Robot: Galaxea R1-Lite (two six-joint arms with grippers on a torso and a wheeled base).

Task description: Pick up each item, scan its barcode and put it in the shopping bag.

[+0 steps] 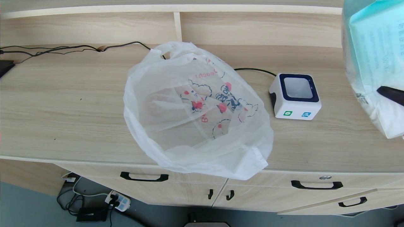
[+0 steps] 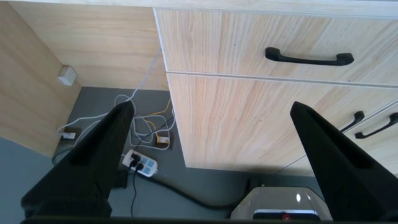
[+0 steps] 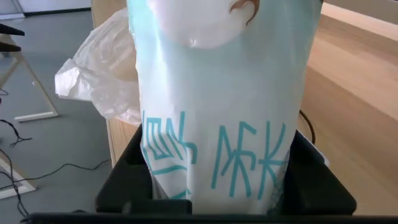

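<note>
Wooden counter [image 1: 63, 119], open shopping bag [image 1: 176, 132], white barcode scanner [image 1: 295, 96], black cables [image 1: 63, 49]

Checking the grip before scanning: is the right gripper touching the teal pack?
Touching. The right wrist view shows the teal pack squeezed between the black fingers of the right gripper, its wrapper pressed against both.

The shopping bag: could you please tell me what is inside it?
The shopping bag lies open: inside I see only its own folds and print, no item. Its crumpled near rim hides the bottom.
</note>
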